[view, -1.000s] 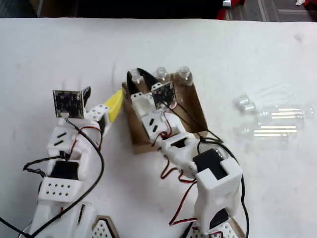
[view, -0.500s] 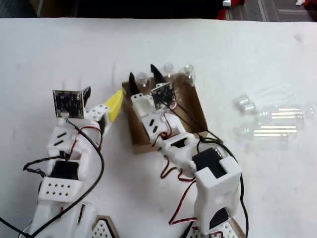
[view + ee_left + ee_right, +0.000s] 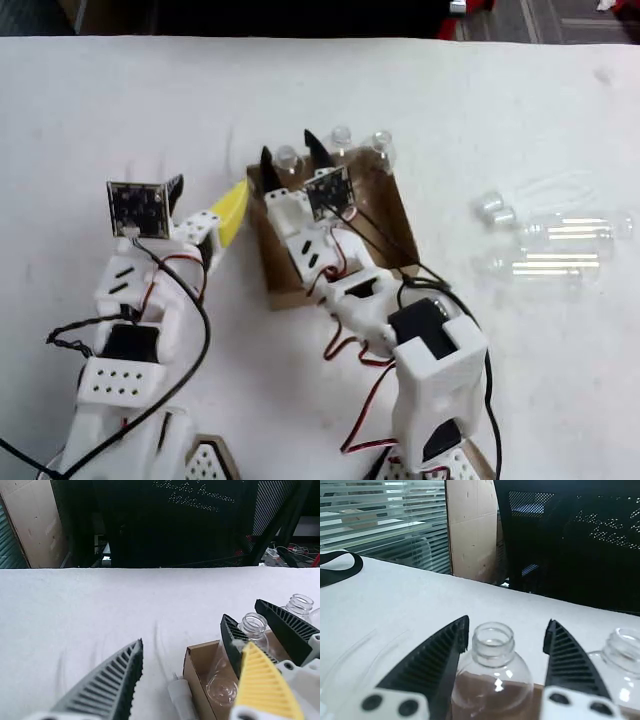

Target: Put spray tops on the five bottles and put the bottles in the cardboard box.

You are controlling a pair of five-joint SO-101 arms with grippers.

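Note for you: the right end effector (image 3: pixel 291 156) stands parted wide over the far end of the cardboard box (image 3: pixel 398 222), with one dark finger on either side of the neck of a clear bottle (image 3: pixel 492 647) that stands upright in the box. There is a gap on both sides of the neck, so it grips nothing. A second bottle (image 3: pixel 341 138) and a third bottle (image 3: pixel 379 146) stand upright near it along the same far wall. The necks you can check in the wrist views are open, with no spray top on them. The left end effector (image 3: pixel 211 184) is spread wide and empty, over the desk (image 3: pixel 120 100) just beside the box, its yellow finger near the box's corner. A small white part (image 3: pixel 181 697) lies on the desk against that corner; you cannot tell whether it is a spray top. The loose bottles (image 3: pixel 545 232) lie on their sides well apart from the box, on the right arm's side. They are clear and overlap, so you count at least two. Judged from this, three of the five are boxed, but uncapped as far as you can see. The capping looks undone throughout, and the loose bottles have yet to go in
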